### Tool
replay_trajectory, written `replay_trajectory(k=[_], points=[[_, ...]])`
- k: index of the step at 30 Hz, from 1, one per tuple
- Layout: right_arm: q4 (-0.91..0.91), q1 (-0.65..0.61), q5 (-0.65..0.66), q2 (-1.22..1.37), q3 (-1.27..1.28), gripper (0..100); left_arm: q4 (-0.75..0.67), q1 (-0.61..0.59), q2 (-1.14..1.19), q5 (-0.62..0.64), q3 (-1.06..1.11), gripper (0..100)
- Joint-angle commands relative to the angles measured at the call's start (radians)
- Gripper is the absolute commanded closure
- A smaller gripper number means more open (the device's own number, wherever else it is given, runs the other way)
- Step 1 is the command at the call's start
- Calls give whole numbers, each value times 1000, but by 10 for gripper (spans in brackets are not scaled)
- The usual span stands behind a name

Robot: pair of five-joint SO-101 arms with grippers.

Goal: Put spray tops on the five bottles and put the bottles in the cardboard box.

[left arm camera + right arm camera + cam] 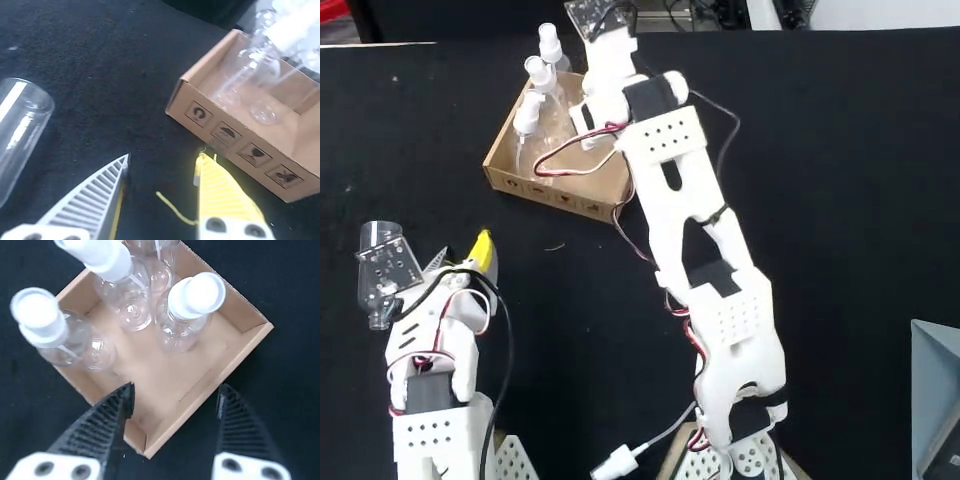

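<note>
The right pincer [175, 390] is released and hovers above an edge of the cardboard box [190, 375], which holds upright capped bottles [187, 315]. The left pincer [162, 159], also released, is well apart from the box. An uncapped bottle [20, 125] lies on the desk [840, 150] beside it.

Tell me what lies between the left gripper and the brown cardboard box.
In the left wrist view, just bare black tabletop between left gripper and box.

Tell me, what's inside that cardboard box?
Three clear bottles with white spray tops stand in the cardboard box. A fourth bottle is cut off at the edge, but from above its white top is in plain view.
</note>
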Motion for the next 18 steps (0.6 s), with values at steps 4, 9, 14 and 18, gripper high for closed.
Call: replay_trajectory(k=[4, 9, 14, 18], points=[[161, -43, 9, -99, -239, 782, -8, -85, -18, -8, -10, 802], [242, -80, 9, -99, -337, 782, -2, -127, -18, -8, -25, 802], [261, -104, 8, -104, -363, 783, -9, -208, -18, -8, -31, 800], [264, -104, 8, -105, -363, 783, -9, -237, -18, -12, -33, 798]])
